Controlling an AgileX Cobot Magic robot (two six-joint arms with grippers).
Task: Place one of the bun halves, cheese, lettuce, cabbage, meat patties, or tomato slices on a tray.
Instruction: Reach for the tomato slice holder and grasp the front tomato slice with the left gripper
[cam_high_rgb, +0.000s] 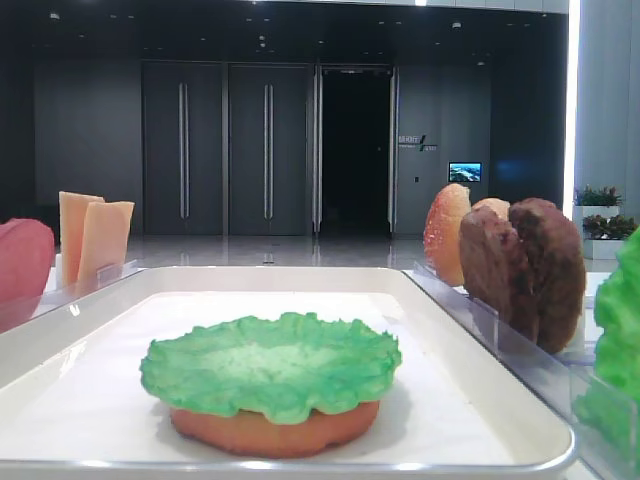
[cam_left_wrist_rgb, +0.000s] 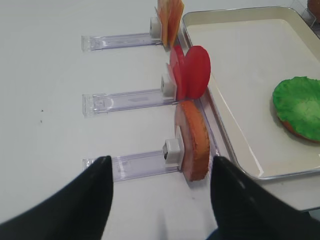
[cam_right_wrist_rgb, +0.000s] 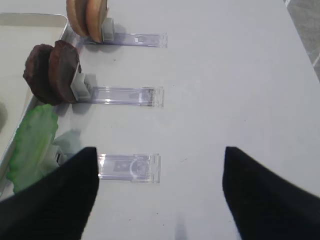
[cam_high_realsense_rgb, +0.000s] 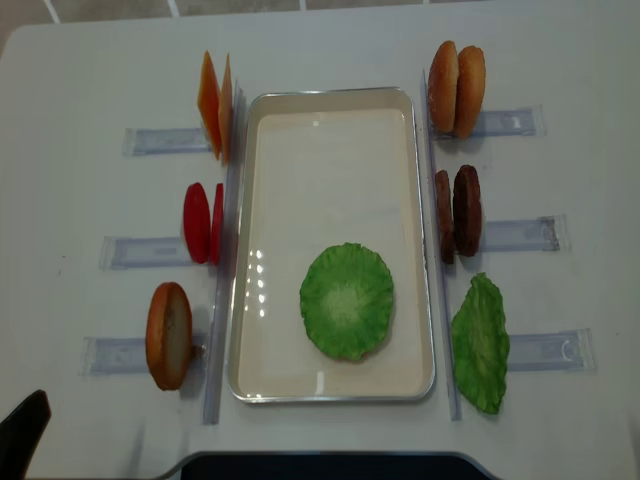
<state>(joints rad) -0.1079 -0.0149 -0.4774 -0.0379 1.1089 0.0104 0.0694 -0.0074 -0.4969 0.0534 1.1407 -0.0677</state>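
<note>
The white tray (cam_high_realsense_rgb: 330, 130) holds a green lettuce (cam_high_realsense_rgb: 347, 300) leaf lying on a bun half (cam_high_rgb: 270, 432). Left of the tray stand cheese (cam_high_realsense_rgb: 215, 105), tomato slices (cam_high_realsense_rgb: 203, 222) and another bun half (cam_high_realsense_rgb: 168, 335) in clear holders. My left gripper (cam_left_wrist_rgb: 160, 172) hangs open and empty over the table, just short of that bun half (cam_left_wrist_rgb: 194, 142). My right gripper (cam_right_wrist_rgb: 160, 155) is open too, empty, short of the clear holder (cam_right_wrist_rgb: 129, 167) of a second lettuce leaf (cam_right_wrist_rgb: 32, 145). The meat patties (cam_right_wrist_rgb: 52, 72) and two bun halves (cam_right_wrist_rgb: 87, 17) stand beyond it.
Clear acrylic holders (cam_high_realsense_rgb: 150, 250) stick out sideways from both long sides of the tray. The tray's raised rim (cam_left_wrist_rgb: 227, 145) runs just right of the left bun half. White tabletop (cam_right_wrist_rgb: 240, 75) lies to the right of the right-hand holders.
</note>
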